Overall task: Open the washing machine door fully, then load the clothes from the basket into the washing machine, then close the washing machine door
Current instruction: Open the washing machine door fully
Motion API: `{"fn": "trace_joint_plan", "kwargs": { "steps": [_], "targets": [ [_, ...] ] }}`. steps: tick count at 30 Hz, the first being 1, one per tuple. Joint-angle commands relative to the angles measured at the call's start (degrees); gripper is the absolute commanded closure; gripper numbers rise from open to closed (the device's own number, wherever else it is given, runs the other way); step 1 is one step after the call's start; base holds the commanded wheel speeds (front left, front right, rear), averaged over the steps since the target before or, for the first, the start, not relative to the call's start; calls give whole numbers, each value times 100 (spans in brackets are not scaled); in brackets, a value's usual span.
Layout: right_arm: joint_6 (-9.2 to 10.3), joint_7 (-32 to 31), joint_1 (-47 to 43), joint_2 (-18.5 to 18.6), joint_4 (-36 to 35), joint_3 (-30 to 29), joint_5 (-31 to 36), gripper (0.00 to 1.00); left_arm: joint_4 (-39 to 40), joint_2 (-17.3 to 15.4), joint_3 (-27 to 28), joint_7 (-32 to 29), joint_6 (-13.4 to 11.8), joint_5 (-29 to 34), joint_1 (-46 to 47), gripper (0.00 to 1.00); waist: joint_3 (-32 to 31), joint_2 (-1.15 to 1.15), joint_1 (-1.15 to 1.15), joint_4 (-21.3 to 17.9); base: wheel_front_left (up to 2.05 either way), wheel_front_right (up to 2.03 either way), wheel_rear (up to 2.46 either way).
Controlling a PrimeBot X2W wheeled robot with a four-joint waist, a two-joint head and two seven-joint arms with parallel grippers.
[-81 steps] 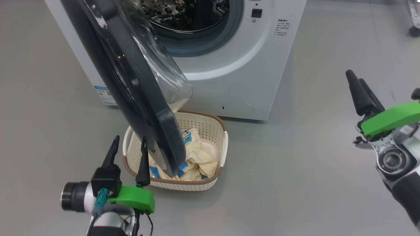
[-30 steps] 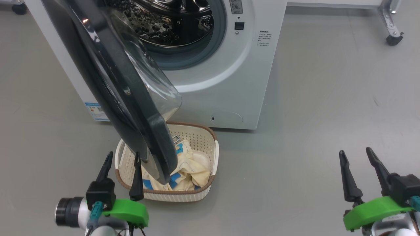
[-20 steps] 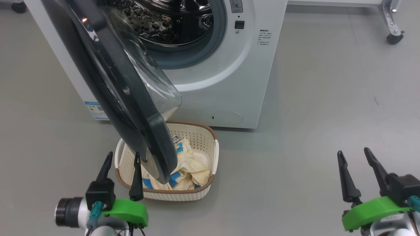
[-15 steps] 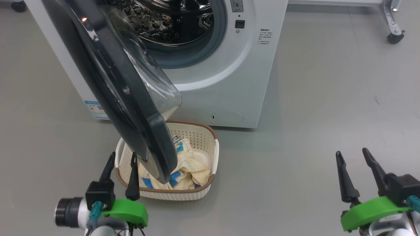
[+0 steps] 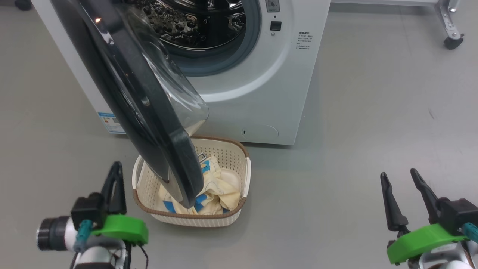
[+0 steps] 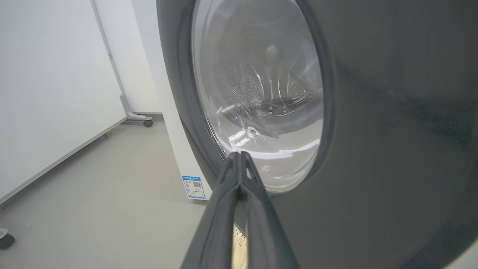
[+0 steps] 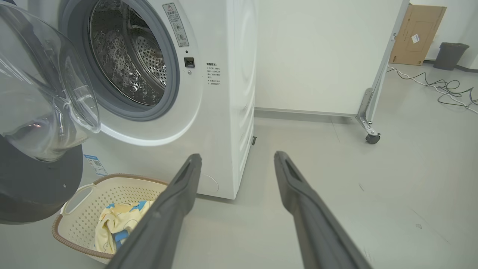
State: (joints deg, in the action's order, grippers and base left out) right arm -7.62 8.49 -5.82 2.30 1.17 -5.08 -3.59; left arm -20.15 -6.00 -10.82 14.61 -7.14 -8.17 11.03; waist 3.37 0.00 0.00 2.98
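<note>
Left gripper (image 5: 117, 166): clamping tight on nothing, facing the washing machine door (image 5: 157, 123)
Right gripper (image 5: 397, 173): standing wide, holding nothing
Clothes (image 5: 224, 186): lying in the basket (image 5: 145, 184)

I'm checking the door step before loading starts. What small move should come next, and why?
Probably slip the shut left end effector round the lower edge of the door and push it further left. The door hangs partly open over the basket, covering part of the clothes, so reaching them looks awkward until it swings clear.
</note>
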Motion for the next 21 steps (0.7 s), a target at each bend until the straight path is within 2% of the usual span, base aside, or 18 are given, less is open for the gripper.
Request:
{"fn": "trace_joint_plan", "kwargs": {
  "steps": [1, 6, 11, 14, 16, 21],
  "targets": [
    [13, 2, 100, 58, -193, 124, -62, 0, 301, -237, 345, 39, -59, -57, 472, 100, 2, 0, 0, 11, 0, 0, 0],
    [13, -10, 123, 58, -165, 145, -74, 0, 903, -534, 654, -46, -264, -41, 802, 100, 0, 0, 0, 12, 0, 0, 0],
    [13, -8, 105, 58, -118, 138, -79, 0, 2129, -660, 663, -346, -387, 79, 998, 100, -14, 0, 0, 6, 0, 0, 0],
    [13, -8, 103, 58, -90, 128, -59, 0, 2935, -649, 451, -632, -384, 217, 1049, 100, -24, 0, 0, -1, 0, 0, 0],
    [13, -9, 104, 58, -83, 131, -55, 0, 3175, -621, 342, -740, -372, 261, 1050, 100, -29, 0, 0, -8, 0, 0, 0],
    [13, -29, 114, 58, -68, 171, -47, 0, 4048, -329, -403, -1221, -181, 301, 1022, 100, -55, 0, 0, -54, 0, 0, 0]
  ]
}}
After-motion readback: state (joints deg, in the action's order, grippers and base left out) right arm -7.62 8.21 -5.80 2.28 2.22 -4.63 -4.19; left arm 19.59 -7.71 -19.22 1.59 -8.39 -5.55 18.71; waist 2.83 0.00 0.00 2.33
